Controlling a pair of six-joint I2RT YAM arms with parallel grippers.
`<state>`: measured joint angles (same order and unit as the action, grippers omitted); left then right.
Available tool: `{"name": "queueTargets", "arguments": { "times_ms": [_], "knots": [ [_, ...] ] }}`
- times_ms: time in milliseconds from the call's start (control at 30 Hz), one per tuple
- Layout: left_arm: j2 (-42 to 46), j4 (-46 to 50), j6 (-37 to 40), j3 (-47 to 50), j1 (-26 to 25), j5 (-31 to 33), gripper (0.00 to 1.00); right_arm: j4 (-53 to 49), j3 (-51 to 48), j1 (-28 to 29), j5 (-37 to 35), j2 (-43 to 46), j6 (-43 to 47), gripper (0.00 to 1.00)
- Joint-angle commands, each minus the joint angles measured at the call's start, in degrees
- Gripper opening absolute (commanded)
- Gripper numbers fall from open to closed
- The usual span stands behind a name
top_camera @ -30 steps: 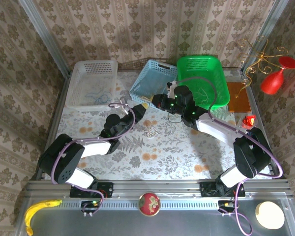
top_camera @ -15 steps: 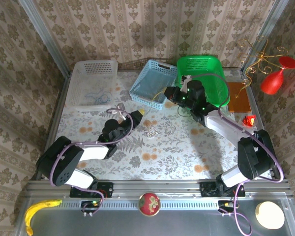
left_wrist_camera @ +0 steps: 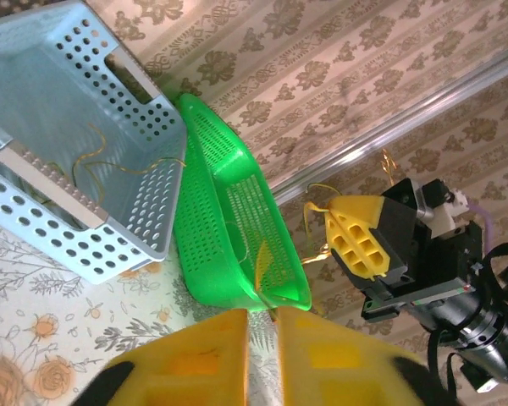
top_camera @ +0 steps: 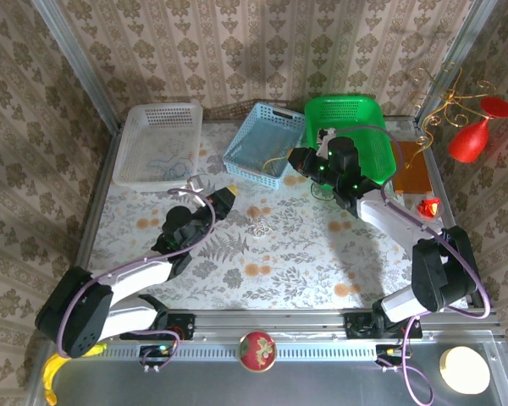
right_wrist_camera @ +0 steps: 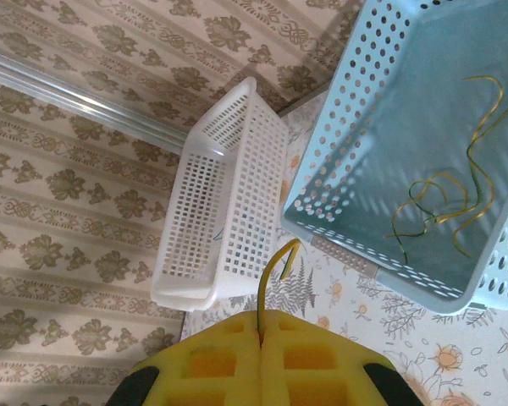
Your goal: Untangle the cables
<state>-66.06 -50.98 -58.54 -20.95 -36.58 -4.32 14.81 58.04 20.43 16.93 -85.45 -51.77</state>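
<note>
White basket (top_camera: 162,107), blue basket (top_camera: 252,169), green basket (top_camera: 342,100) side by side.

Bright, even lighting from above, pretty clean overall. Soft shadows on the table (top_camera: 305,271). Slight wide-angle warp in the wrist views, plus mushy focus on the left gripper (left_wrist_camera: 262,316) fingers (left_wrist_camera: 186,359).

Left end effector (top_camera: 227,193) pulled back, right end effector (top_camera: 295,157) carried yellow cable (right_wrist_camera: 261,296) rearward
</note>
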Motion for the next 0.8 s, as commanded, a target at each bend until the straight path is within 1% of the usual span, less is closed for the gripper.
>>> {"name": "queueTargets", "arguments": {
  "times_ms": [0,67,367,600,767],
  "knots": [
    [2.82,7.07,4.41,-1.55,0.78,1.79,0.30,0.02,3.38,-0.16,-1.32,-2.09,0.96,0.00],
    [4.51,9.33,5.47,-1.40,1.19,1.93,0.38,-0.61,5.32,-0.10,-1.91,-3.40,1.55,0.00],
    [12.41,21.48,10.73,-0.99,2.65,2.45,0.62,-5.13,16.65,0.19,-7.19,-12.52,7.11,0.00],
    [15.20,30.16,14.88,-2.62,3.14,1.32,0.77,-10.42,28.73,0.25,-13.31,-22.96,12.00,0.00],
    [13.97,31.93,16.71,-4.03,3.19,-0.36,0.84,-17.31,39.48,0.32,-14.63,-31.56,15.49,0.00]
  ]
}}
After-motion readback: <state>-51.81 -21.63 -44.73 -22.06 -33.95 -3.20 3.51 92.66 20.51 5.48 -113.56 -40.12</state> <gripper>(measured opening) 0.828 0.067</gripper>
